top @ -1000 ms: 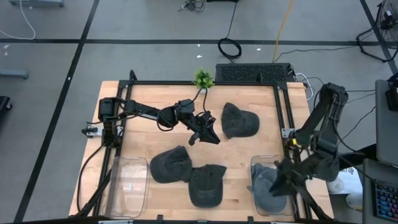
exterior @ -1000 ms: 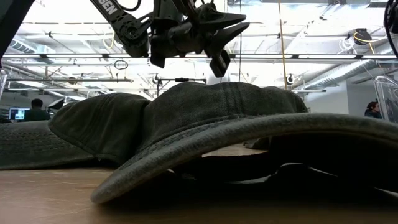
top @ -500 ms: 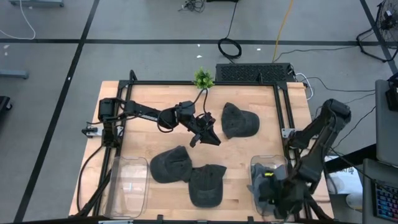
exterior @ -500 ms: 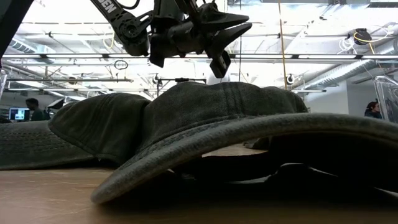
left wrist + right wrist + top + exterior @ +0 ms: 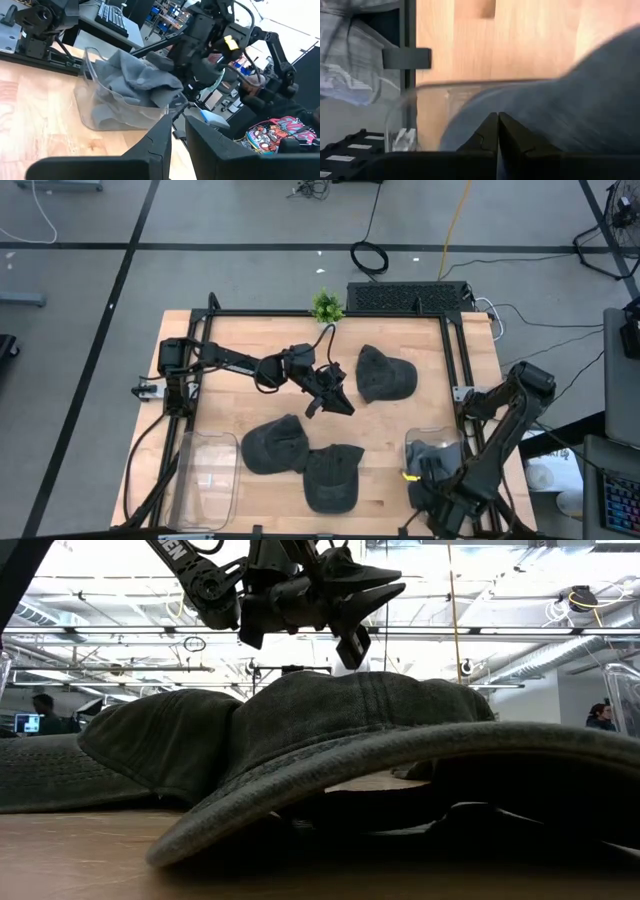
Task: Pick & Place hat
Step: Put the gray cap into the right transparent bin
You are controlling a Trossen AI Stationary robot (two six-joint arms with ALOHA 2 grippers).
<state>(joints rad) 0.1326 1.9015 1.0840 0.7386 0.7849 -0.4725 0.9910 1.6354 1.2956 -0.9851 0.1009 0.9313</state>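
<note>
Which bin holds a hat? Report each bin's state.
Right bin holds a grey hat; left bin is empty, its clear bottom showing bare.
</note>
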